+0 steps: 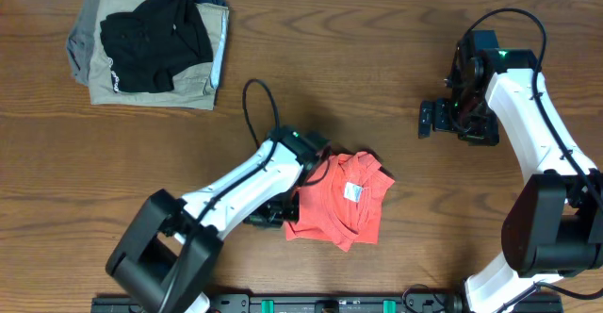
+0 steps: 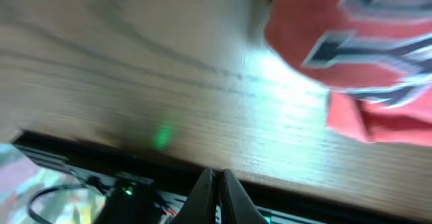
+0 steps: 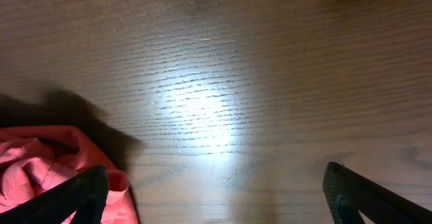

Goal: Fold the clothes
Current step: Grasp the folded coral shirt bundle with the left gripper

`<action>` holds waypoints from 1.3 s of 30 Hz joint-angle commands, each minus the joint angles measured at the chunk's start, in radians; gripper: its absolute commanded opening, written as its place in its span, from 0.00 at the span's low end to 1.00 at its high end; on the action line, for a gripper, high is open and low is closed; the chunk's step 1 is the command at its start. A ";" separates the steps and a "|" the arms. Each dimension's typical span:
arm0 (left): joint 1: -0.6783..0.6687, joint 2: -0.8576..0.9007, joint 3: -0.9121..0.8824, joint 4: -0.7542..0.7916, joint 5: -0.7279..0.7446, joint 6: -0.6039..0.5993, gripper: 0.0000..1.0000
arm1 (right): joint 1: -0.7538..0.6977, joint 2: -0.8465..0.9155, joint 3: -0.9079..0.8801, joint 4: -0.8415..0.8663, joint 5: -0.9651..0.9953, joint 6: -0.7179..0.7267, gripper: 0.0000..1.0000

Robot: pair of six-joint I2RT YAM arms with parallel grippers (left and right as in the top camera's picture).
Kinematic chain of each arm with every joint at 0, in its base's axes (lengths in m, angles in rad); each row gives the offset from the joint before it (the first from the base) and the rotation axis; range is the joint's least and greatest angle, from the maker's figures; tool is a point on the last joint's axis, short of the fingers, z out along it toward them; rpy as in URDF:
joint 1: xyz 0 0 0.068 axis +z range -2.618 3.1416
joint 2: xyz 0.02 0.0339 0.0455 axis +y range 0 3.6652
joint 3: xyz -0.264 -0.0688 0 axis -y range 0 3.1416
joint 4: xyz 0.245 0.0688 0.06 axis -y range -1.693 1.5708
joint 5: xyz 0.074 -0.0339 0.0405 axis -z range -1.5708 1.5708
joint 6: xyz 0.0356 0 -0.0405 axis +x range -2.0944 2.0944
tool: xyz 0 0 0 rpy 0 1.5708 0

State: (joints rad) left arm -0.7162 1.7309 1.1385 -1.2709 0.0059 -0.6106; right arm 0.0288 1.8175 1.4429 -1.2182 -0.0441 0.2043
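Observation:
The clothes, a crumpled red-orange T-shirt with a small white neck label, lie bunched near the front middle of the table. My left gripper sits at the shirt's left edge. In the left wrist view the left gripper is shut with its fingers pressed together and nothing between them, while the shirt with white lettering lies off to the upper right. My right gripper hovers open over bare wood to the right of the shirt. In its wrist view the right gripper is spread wide, and a fold of the shirt is beside its left finger.
A pile of khaki and grey folded garments with a black garment on top sits at the back left. A black cable loops behind the left arm. A dark rail runs along the table's front edge.

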 commanded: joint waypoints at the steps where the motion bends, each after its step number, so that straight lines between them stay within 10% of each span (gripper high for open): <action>1: 0.000 -0.067 0.059 0.017 -0.078 -0.027 0.10 | 0.012 -0.018 0.012 -0.001 0.011 0.011 0.99; 4: 0.000 -0.105 0.071 0.106 -0.070 -0.026 0.47 | 0.012 -0.018 0.012 -0.001 0.011 0.011 0.99; 8: 0.000 -0.109 0.069 0.260 -0.013 0.021 0.60 | 0.012 -0.018 0.012 -0.001 0.011 0.011 0.99; 20: -0.003 -0.024 0.060 0.578 0.101 0.087 0.37 | 0.012 -0.018 0.012 -0.001 0.011 0.011 0.99; 39: -0.092 0.216 0.073 0.809 0.297 0.102 0.29 | 0.011 -0.018 0.012 -0.001 0.011 0.011 0.99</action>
State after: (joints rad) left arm -0.7834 1.9106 1.2011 -0.4591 0.2584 -0.5224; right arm 0.0288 1.8175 1.4429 -1.2186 -0.0441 0.2043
